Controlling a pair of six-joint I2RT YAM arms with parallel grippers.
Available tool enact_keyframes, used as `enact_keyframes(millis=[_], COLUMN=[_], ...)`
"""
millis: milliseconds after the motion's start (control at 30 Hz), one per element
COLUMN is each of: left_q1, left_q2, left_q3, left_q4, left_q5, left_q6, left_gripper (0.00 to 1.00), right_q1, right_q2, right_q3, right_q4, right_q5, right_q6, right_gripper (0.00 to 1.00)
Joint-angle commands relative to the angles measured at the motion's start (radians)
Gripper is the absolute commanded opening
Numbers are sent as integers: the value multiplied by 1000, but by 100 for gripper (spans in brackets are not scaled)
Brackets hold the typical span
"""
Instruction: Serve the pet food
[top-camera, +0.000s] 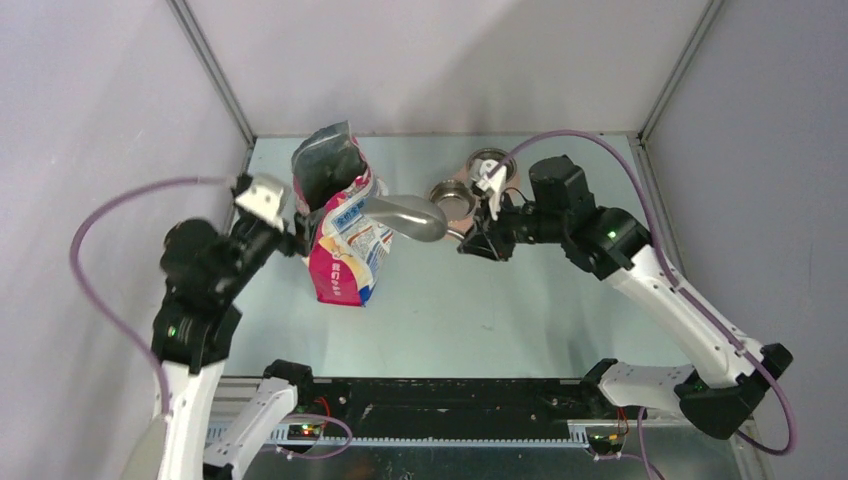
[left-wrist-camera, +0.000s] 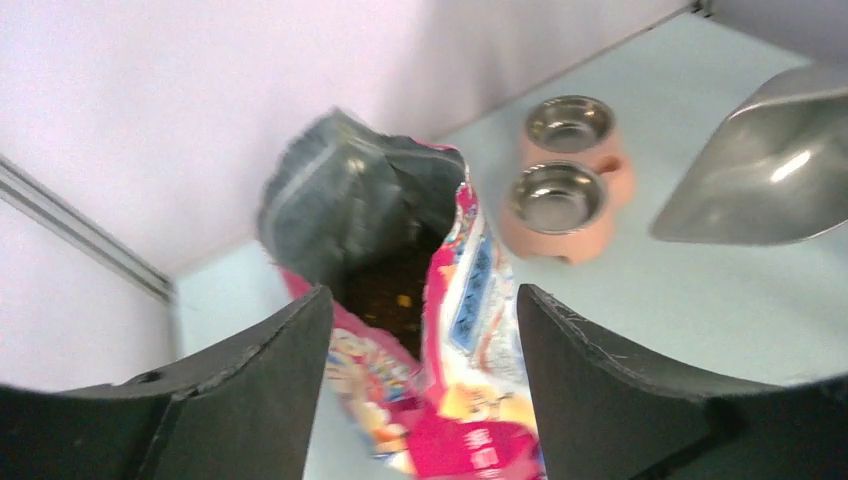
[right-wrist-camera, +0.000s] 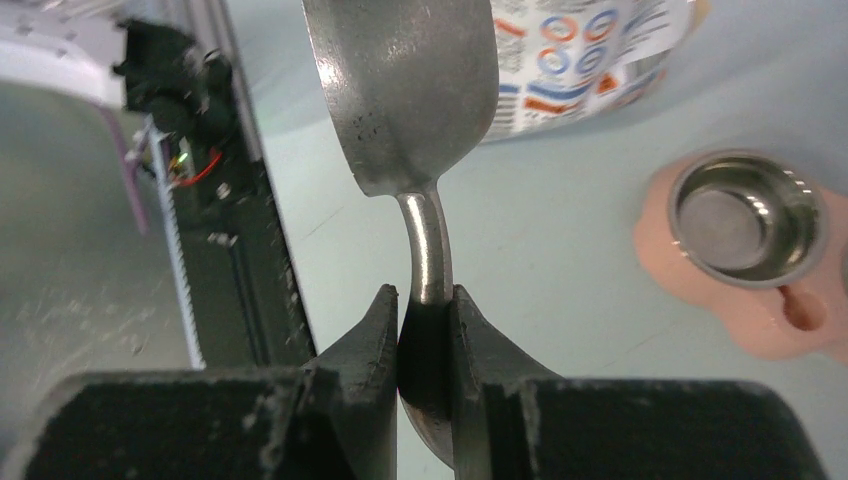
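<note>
Loose dry kibble lies inside the open bag, probably light and spilly, best scooped rather than pinched. Right tool clamps the scoop handle; left tool stands apart by the bag.

Colours, feeding setup
Bag pink/white/blue print, grey inside; kibble dk brown; scoop grey metal; bowl stand peach; table pale blue.

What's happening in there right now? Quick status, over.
Left gripper open, at the bag. Right gripper shut on the scoop handle, scoop beside the bag. Kibble in the bag, both bowls empty. Nothing blocking the bag mouth.
</note>
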Motion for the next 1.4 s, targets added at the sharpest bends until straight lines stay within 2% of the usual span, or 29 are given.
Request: enact_keyframes(millis=[0,67,100,133,267,333,467,600,700,833,967,1033,1067,1100,1167,1267,1300,1333,1367], left_q1=[-54,-100,-159,-199,-503,-600,-703,-727,-755,-779,-784,-786,-786,-787,-787,-787,-783,-780,-765], left_q2=[-100,-101,-94,-72,33,80,169,227,258,288,307,316,321,322,320,308,306,302,302], left_q3=[-37,-27,-21,0,83,90,87,77,22,-16,-10,-13,-23,-30,-51,-59,-54,-35,-20], left_q4=[53,51,46,38,-58,-85,-60,-26,71,134,104,88,89,92,111,110,96,82,50], left_q5=[-12,96,116,100,-15,-82,-217,-204,-229,-255,-252,-253,-256,-262,-279,-310,-323,-328,-326], left_q6=[545,680,750,771,880,921,926,945,978,1038,1052,1053,1053,1054,1054,1033,1004,982,922], left_gripper=[78,86,89,90,91,90,87,76,71,59,37,18,14,4,0,0,0,0,0], right_q1=[-35,-37,-39,-39,-69,-87,-66,-38,-26,-22,-20,-19,-20,-19,-21,-28,-38,-45,-65], right_q2=[-48,-38,-33,-20,30,38,12,-12,-16,-26,-47,-53,-56,-58,-63,-84,-90,-99,-101], right_q3=[-34,-46,-46,-42,-7,2,-6,-23,-27,-46,-64,-67,-67,-67,-68,-67,-64,-58,-36], right_q4=[-115,-98,-94,-89,-115,-122,-112,-95,-102,-89,-71,-70,-70,-71,-77,-90,-92,-104,-113], right_q5=[-204,-219,-220,-212,-172,-192,-164,-166,-160,-162,-164,-160,-158,-154,-153,-178,-202,-220,-257], right_q6=[-98,-60,-47,-15,66,78,45,42,30,36,30,13,1,-6,-20,-26,-23,-19,-17], right_gripper=[0,0,0,0,0,0,0,0,0,0,0,0,0,0,0,0,3,17,26])
